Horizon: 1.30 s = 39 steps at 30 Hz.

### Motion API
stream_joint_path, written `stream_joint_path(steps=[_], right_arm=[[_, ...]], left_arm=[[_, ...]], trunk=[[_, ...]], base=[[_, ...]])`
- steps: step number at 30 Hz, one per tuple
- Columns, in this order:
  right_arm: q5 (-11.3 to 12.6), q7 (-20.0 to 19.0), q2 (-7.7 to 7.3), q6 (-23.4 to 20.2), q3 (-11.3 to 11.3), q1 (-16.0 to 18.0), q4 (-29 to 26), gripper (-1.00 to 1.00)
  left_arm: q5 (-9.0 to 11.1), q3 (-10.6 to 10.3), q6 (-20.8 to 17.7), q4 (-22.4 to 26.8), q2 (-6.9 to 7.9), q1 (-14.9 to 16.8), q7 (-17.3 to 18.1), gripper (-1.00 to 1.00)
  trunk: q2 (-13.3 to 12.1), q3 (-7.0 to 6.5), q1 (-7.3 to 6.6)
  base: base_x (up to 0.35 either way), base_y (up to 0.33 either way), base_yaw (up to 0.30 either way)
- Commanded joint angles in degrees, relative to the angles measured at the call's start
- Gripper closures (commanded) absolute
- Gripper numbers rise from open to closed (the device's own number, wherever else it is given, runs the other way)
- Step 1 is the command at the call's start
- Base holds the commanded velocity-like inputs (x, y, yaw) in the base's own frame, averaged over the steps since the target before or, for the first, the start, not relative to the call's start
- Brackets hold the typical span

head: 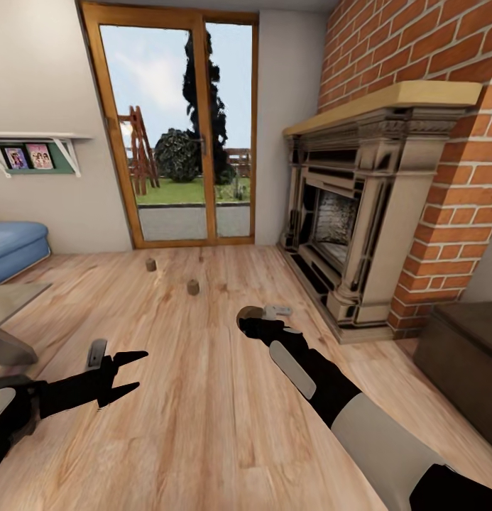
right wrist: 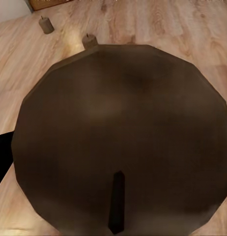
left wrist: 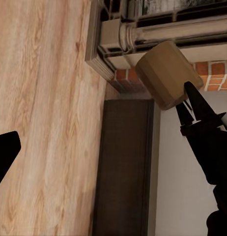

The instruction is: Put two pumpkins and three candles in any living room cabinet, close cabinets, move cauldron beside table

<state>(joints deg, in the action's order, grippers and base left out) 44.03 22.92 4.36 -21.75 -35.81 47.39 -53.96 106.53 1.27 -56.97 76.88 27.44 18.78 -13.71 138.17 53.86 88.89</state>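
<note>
My right gripper (head: 256, 323) is shut on a tan candle (head: 247, 314), held low over the wood floor; the candle's dark round end (right wrist: 123, 123) sits right in front of the right wrist camera, and the left wrist view catches the same candle (left wrist: 165, 73). Two more candles (head: 150, 264) (head: 193, 287) stand on the floor ahead, toward the glass door, with empty floor between them and my right gripper. My left gripper (head: 140, 369) hangs open and empty at the lower left. The dark-brown cabinet (head: 466, 362) stands at the right, its front closed. The pumpkins and the cauldron are out of view.
A stone fireplace (head: 352, 234) against a brick wall fills the right side, just before the cabinet. A glass door (head: 178, 128) is straight ahead. A blue sofa (head: 15, 248) and a table corner (head: 11, 298) sit at the left. Bare wood floor lies between.
</note>
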Motion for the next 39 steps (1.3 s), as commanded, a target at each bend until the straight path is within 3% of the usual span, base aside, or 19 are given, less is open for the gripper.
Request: stream_joint_path(steps=[1,26,33,36,37,39], right_arm=[[0.4,0.5,-0.02,-0.1,-0.1,0.1,-0.1,1.0],[0.4,0.5,0.12,-0.1,-0.1,0.1,0.0,1.0],[1.5,0.5,0.04,-1.3,0.5,0.1,-6.0,1.0],[6.2,0.4,-0.23,-4.5,0.6,0.0,-13.6,1.0],[9.4,0.4,-1.17,-5.3,0.7,-0.2,-16.1,1.0],[12.6,0.3,-2.7,-6.0,0.8,-0.3,-19.1,1.0]], left_arm=[[0.6,0.1,-0.2,0.0,0.01,0.0,-0.6,-1.0],[0.6,0.1,-0.2,0.0,0.07,0.0,-0.6,-1.0],[0.6,0.1,-0.2,-1.7,0.1,0.0,-0.6,-1.0],[0.5,0.1,-0.1,-2.6,0.13,0.0,-0.8,-1.0],[0.4,0.2,-0.1,-2.7,0.16,0.0,-0.8,-1.0],[-0.3,0.3,-0.1,-2.8,0.17,0.0,-0.8,-1.0]], trunk=[[0.0,0.06,0.02],[0.0,0.06,0.02],[0.0,0.06,0.02],[0.0,0.06,0.02],[0.0,0.06,0.02],[0.0,0.06,0.02]], base=[[0.335,0.0,0.0],[0.335,0.0,0.0],[0.335,0.0,0.0],[0.335,0.0,0.0],[0.335,0.0,0.0],[0.335,0.0,0.0]])
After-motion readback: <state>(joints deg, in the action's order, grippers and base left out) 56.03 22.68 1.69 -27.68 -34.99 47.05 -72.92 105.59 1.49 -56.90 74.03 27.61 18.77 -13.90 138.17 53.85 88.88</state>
